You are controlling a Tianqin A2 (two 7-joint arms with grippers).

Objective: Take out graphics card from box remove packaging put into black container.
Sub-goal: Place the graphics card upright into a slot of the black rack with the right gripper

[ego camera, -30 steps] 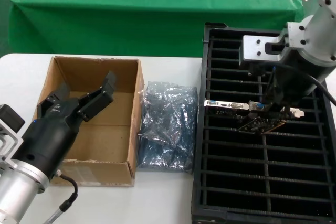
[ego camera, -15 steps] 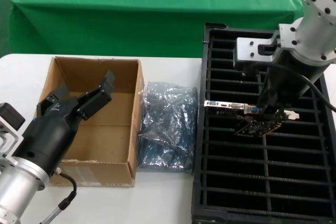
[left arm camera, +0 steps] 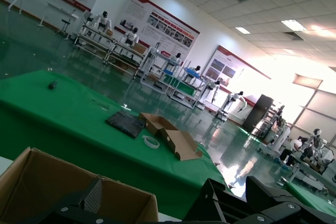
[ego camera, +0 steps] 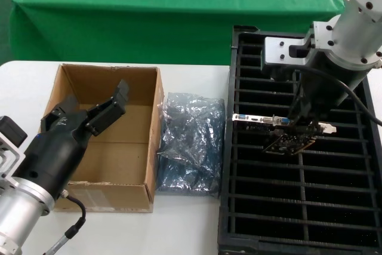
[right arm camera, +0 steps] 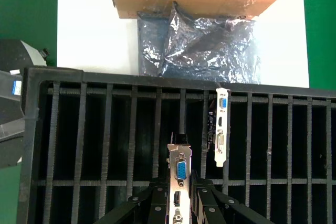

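Now right tool (ego camera: 298,128) grips graphics card (ego camera: 290,143)

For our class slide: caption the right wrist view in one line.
Right gripper holds a graphics card over the black container, beside one already slotted.

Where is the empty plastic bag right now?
In the head view, the plastic bag lies flat on the white table, between the cardboard box and the black tray.
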